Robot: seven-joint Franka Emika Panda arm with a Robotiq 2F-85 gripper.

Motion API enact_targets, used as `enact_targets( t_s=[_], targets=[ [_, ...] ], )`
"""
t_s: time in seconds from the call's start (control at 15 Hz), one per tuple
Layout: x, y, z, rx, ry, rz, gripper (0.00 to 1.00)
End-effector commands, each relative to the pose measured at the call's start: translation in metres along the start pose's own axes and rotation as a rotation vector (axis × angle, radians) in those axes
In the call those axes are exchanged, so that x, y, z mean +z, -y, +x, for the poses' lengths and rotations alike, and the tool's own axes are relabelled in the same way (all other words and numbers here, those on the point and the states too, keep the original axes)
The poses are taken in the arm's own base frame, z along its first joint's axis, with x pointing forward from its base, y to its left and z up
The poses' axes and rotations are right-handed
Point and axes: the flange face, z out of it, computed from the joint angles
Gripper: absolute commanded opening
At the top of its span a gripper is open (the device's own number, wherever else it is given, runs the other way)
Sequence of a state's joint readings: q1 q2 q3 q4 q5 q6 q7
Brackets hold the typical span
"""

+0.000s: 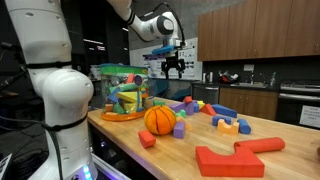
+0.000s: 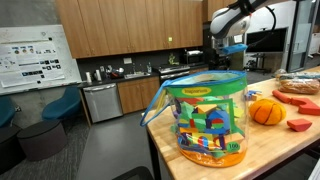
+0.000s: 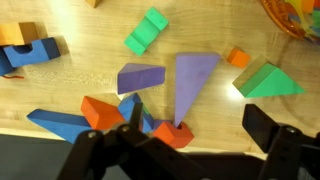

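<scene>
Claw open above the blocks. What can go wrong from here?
1. Blocks under the claw are crowded: the purple triangle, red block and blue block lie close, so a finger may land on a neighbour.
2. They sit by the table edge; a nudge might push one off.

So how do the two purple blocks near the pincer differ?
The small purple block is clearly smaller than the large purple triangle. The small purple block is a squat wedge lying crosswise, while the large purple triangle is long and narrows to a point. Both share the same purple and lie flat on the wooden table.
</scene>
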State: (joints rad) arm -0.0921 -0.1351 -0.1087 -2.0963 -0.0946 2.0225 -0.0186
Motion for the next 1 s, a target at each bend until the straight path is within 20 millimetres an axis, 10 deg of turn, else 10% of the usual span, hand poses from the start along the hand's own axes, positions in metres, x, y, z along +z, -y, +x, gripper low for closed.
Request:
enact_targets(
  t_s=[0.0,0.4,0.93],
  targets=[
    [0.001,0.001,0.000,0.002,0.002,-0.001,1.00],
    [0.006,0.010,0.001,-0.008,0.025,-0.012,1.00],
    [0.071,-0.014,0.001,0.065,0.194,-0.023,1.00]
  ],
)
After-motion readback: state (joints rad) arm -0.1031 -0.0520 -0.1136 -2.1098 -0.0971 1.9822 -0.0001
